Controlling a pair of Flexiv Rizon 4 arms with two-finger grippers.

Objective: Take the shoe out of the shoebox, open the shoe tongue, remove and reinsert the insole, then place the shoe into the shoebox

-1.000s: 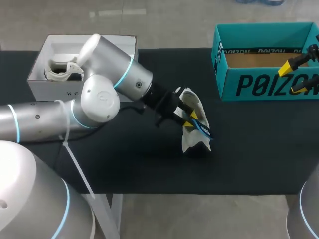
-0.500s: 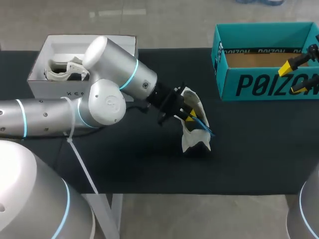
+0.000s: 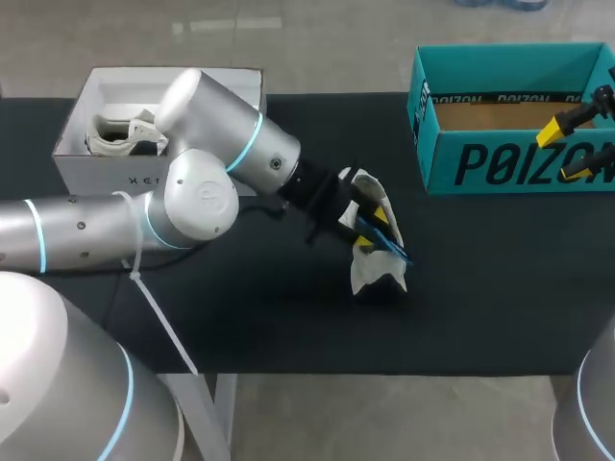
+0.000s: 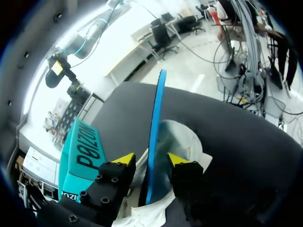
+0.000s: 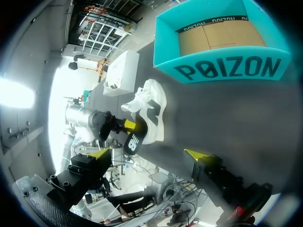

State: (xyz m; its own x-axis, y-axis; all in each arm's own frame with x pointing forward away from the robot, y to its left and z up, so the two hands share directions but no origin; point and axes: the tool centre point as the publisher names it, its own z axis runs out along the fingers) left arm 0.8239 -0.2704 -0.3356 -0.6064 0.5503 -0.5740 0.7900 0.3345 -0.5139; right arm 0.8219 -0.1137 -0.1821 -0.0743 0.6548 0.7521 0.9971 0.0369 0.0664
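Shoe [image 3: 371, 273] mid-worktop [image 3: 480, 298], blue insole [image 4: 153, 142] edge-on between open left jaws, right jaws gaping empty by teal shoebox [image 3: 509, 158]: risks buckling the insole or toppling the unsteadied shoe if pushed in crooked.

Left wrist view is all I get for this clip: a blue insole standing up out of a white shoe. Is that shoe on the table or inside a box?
Observer: On the table. The head view shows the shoe resting on the black table, outside both boxes.
Operator: Both? I see only a teal one.
Observer: A white box sits at the table's far left corner, with something white inside it.
Operator: Is the teal one empty?
Observer: The right wrist view looks into the teal shoebox and shows only its bare brown bottom.
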